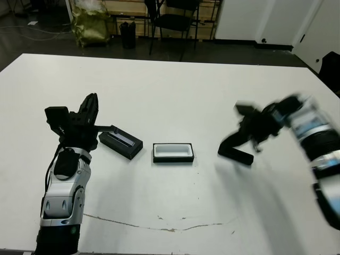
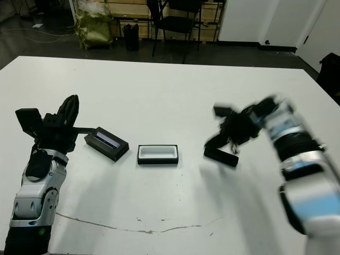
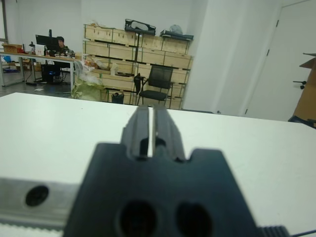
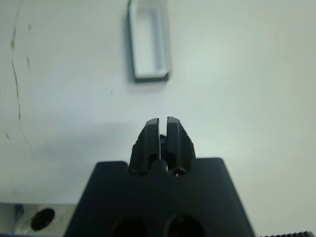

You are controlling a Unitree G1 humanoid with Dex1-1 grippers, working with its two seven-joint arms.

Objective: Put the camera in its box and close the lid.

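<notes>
The box lay open at the middle of the white counter, its white lining exposed and empty. The lid lay just to its left, apart from it, strip side up and turned at an angle. The camera lay well to the right of the box, partly blurred.

The left gripper stood near the lid's left end, not touching it. Its wrist view showed the fingers together with only a thin slit between them. The right gripper was blurred, low and close to the camera; contact could not be confirmed. Its wrist view showed the fingers together, with nothing between them.

Handling judgement: the camera appeared to be a light, rigid, smooth bar, liable to slip or pivot in a narrow pinch. It should be gripped across its short width at mid-length, then lowered level into the box. The lid appeared stiff and light; hold it by its long sides.
</notes>
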